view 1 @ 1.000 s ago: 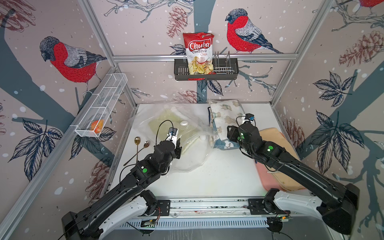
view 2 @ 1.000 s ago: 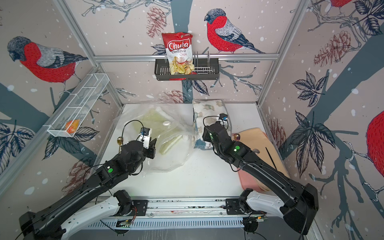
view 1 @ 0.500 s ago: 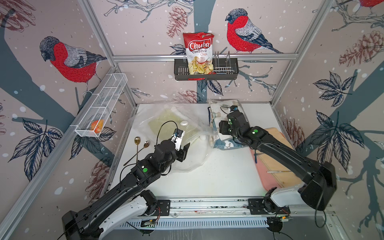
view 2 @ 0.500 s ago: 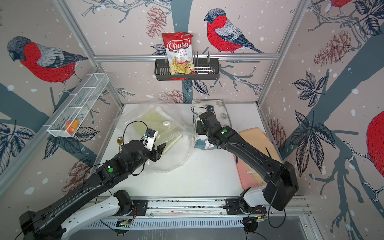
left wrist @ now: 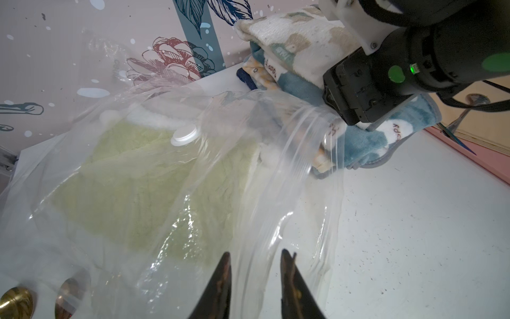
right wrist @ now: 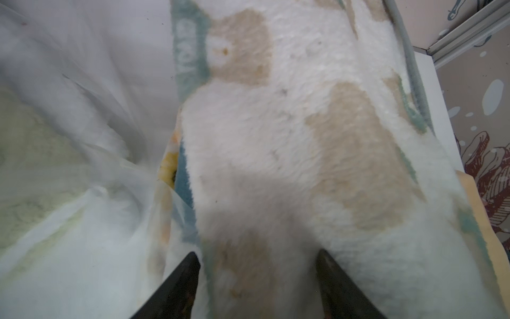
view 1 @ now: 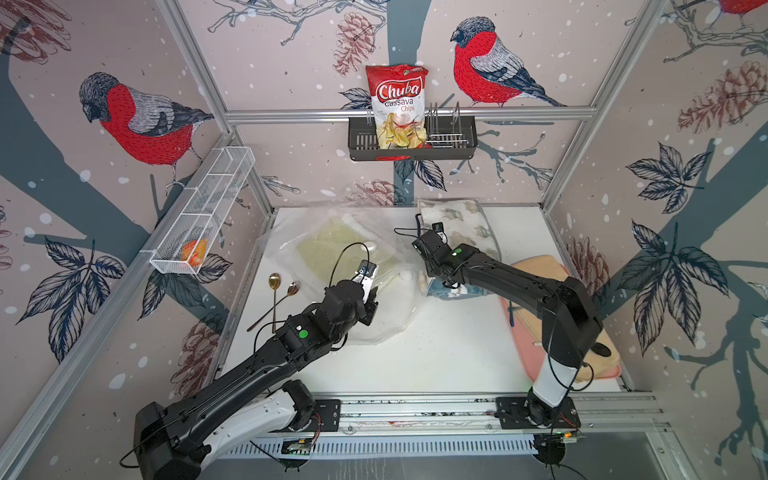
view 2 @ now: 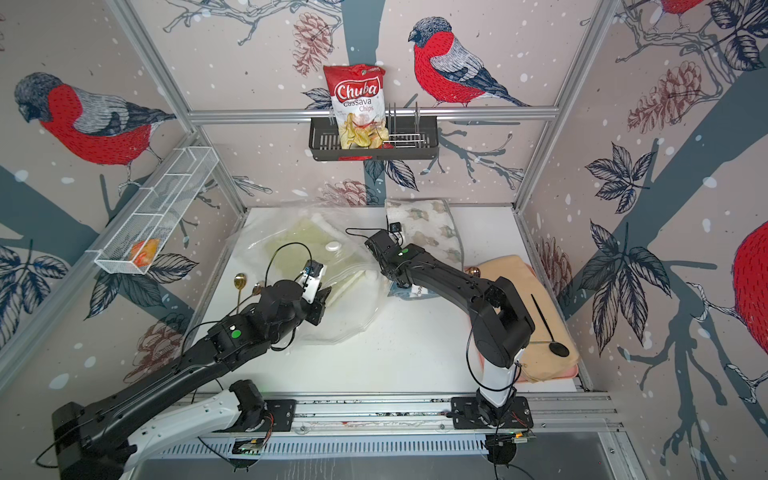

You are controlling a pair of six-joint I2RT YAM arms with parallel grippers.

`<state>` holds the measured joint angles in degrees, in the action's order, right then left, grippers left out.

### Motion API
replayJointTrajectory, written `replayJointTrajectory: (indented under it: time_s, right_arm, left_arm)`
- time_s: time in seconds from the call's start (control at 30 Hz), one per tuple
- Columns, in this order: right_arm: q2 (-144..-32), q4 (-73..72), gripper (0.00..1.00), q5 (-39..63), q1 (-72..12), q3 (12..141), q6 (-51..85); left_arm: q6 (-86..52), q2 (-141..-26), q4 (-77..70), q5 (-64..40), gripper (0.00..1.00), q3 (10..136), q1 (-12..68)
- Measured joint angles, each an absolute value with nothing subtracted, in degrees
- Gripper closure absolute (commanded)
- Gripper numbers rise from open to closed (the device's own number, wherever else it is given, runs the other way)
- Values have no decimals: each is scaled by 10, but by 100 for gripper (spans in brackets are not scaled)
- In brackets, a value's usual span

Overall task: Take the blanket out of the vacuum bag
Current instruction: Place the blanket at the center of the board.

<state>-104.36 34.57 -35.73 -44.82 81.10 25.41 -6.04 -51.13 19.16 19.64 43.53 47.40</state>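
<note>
The white tabletop (view 1: 436, 353) carries everything. The vacuum bag (view 1: 390, 320), clear and crinkled, sprawls from the centre toward 10 o'clock, with its mouth turned toward 3 o'clock. The green blanket (view 1: 328, 253) lies flat inside it, wholly under the film. A folded patterned blanket (view 1: 461, 220) sits outside at 1 o'clock, touching the mouth. My right jaws stand wide apart over that fleece, clamping nothing I can make out. My left jaws, at the bag's 6 o'clock side, stand narrowly apart astride the zip-seal edge (left wrist: 300, 165), not pinching it. Judged handling: the film is light, limp and slippery, best held at the stiffer seal strip. The green blanket is soft, light and compressible, so a bunched fold nearest the mouth suits a pinch. The rigid valve cap (left wrist: 184, 136) offers no grip.
</note>
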Motion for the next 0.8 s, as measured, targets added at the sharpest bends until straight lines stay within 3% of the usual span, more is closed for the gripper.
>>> replayJointTrajectory:
  time_s: [0.13,0.4,0.5,0.8]
  right_arm:
    - [-1049,342,42,-377,-434,808,254]
    - [-1025,308,89,-375,-411,779,238]
    - [-1008,295,98,-364,-405,774,225]
    - [-943,260,100,-259,-363,763,194]
  left_arm:
    - [-60,-521,193,195,63,435,474]
    - [-60,-525,197,195,61,435,474]
    - [-60,-525,198,197,62,435,474]
    - [-60,-523,198,199,61,435,474]
